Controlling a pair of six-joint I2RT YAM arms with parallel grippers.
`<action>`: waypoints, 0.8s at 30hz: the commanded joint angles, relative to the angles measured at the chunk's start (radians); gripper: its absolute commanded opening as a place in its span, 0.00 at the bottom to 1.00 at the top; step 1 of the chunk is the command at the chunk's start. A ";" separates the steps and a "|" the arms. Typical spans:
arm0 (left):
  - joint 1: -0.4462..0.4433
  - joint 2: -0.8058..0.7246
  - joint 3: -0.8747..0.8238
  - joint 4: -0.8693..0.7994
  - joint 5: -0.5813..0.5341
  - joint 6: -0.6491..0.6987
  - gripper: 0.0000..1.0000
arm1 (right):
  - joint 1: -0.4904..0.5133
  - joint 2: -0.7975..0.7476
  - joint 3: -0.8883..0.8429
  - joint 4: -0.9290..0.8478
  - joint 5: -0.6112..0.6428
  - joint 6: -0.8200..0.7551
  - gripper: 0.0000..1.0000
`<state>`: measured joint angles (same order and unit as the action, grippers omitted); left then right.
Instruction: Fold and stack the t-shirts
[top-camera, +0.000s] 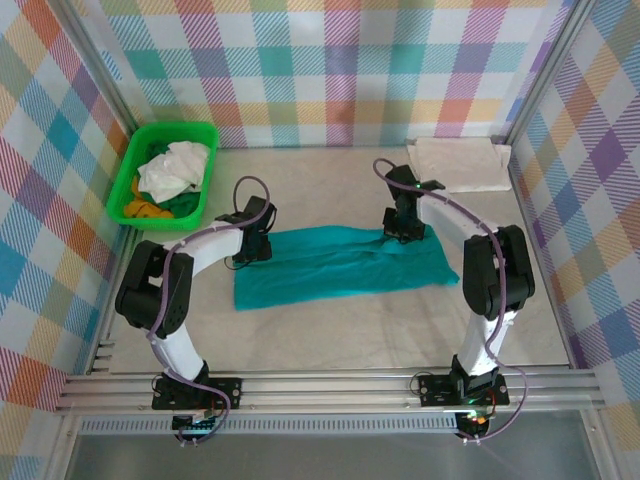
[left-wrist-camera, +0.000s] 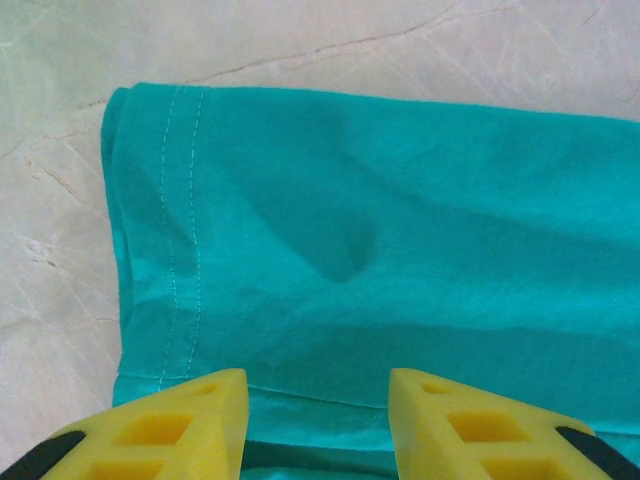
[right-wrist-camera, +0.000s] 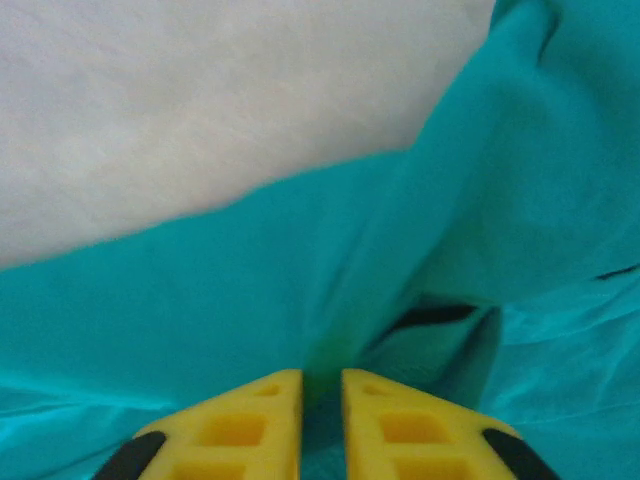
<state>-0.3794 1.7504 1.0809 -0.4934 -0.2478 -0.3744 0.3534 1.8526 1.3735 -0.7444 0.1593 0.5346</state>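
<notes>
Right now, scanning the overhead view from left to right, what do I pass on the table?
Green basket → left claw → right claw → folded cream t-shirt. The teal t-shirt stretches across both claws, so it has no single place in the order.

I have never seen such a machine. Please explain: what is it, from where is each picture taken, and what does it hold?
It is two robot arms bolted to a table. The wide picture looks down from above and behind them. The other two come from wrist cameras, so the yellow fingers at the bottom are each gripper's own. A teal t-shirt, folded into a long strip, lies in the middle. A folded cream t-shirt lies far right; a green basket far left holds more shirts. The left gripper is open over the teal shirt's left end. The right gripper pinches a fold of it.
</notes>
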 joint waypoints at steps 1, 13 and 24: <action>-0.006 0.014 -0.017 0.016 0.001 -0.001 0.41 | 0.006 0.020 0.015 0.053 -0.030 0.019 0.13; -0.005 -0.001 -0.019 0.001 -0.020 0.000 0.42 | -0.010 0.010 0.058 0.049 -0.072 0.009 0.00; -0.006 -0.002 -0.002 -0.019 -0.025 0.012 0.42 | -0.011 -0.076 -0.102 0.040 -0.093 0.049 0.00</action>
<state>-0.3794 1.7573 1.0706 -0.4942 -0.2554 -0.3737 0.3470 1.8301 1.3193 -0.6785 0.0925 0.5514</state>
